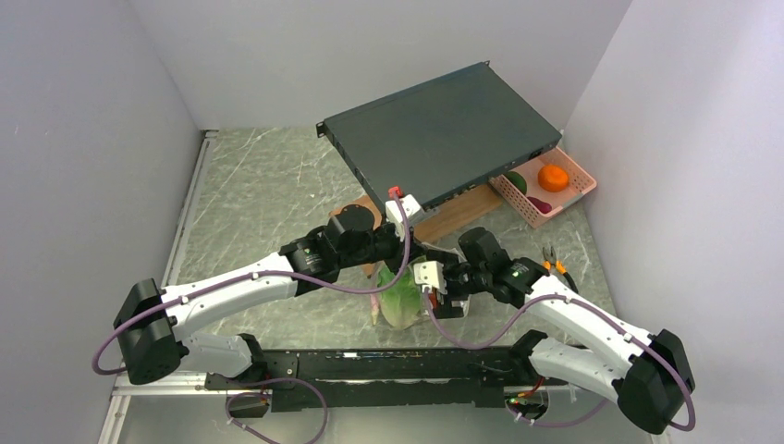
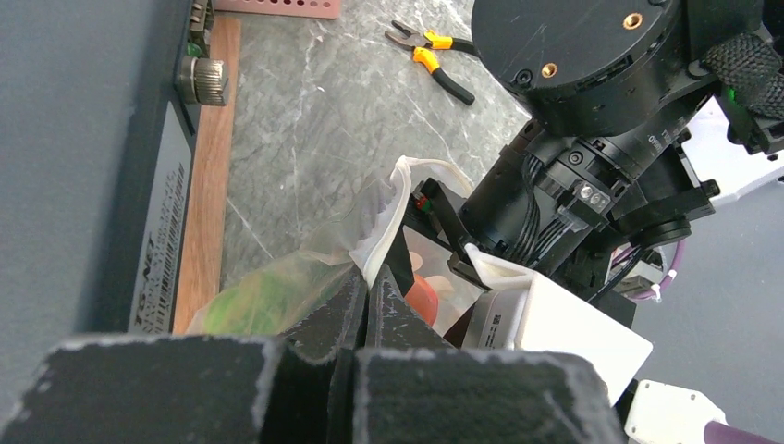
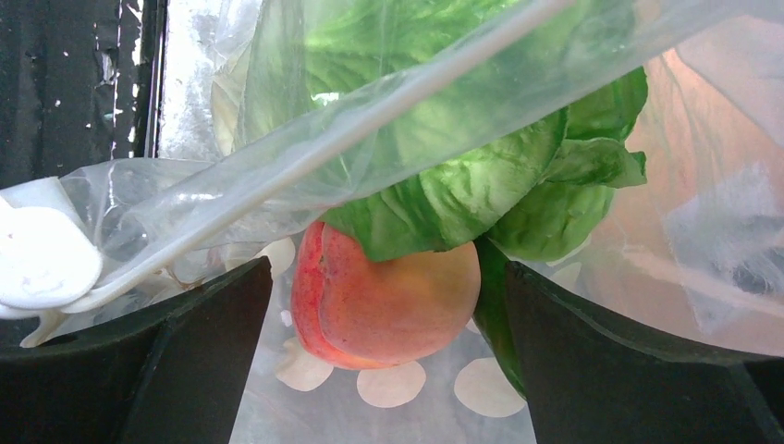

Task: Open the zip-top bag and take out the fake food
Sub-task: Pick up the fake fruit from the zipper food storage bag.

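Note:
The clear zip-top bag [image 1: 399, 301] lies in front of the arm bases, with green leafy fake food showing through it. My left gripper [image 2: 368, 282] is shut on the bag's pale zip edge [image 2: 393, 208] and holds that side up; in the top view the left gripper [image 1: 401, 265] is just above the bag. My right gripper [image 3: 386, 277] is open inside the bag's mouth, one finger on either side of a red-orange toy peach [image 3: 388, 301]. A green lettuce piece [image 3: 462, 185] lies over the peach. The zip strip [image 3: 370, 120] crosses above. The peach also shows in the left wrist view [image 2: 422, 298].
A black flat box [image 1: 444, 129] rests tilted on a wooden board [image 1: 453, 215] behind the bag. A pink lattice basket [image 1: 578, 166] at the back right holds an orange [image 1: 553, 177] and other toy food. Orange-handled pliers [image 1: 555, 264] lie to the right.

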`<action>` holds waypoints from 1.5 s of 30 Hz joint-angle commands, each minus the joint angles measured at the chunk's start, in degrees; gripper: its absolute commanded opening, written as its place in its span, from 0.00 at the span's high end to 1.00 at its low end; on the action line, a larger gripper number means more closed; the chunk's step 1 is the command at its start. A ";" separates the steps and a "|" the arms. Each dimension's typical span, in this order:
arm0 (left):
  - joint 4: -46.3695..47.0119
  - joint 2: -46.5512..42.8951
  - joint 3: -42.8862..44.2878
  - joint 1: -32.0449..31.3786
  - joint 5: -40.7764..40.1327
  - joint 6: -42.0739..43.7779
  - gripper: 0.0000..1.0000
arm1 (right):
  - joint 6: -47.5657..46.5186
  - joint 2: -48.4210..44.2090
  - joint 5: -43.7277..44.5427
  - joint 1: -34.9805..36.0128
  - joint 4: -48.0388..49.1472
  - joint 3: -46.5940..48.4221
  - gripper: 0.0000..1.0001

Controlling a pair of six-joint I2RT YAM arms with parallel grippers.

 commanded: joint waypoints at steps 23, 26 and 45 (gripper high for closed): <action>2.80 2.56 1.60 -1.22 4.73 0.47 1.00 | -0.60 -0.48 2.12 -0.04 -8.25 -1.12 0.72; 2.62 2.65 1.58 -1.22 4.47 0.46 1.00 | 0.12 -0.66 0.74 -0.65 -8.80 0.98 0.77; 1.62 3.63 1.06 -1.22 3.33 0.69 1.00 | 3.62 -0.83 -9.43 -2.15 -12.53 15.65 0.92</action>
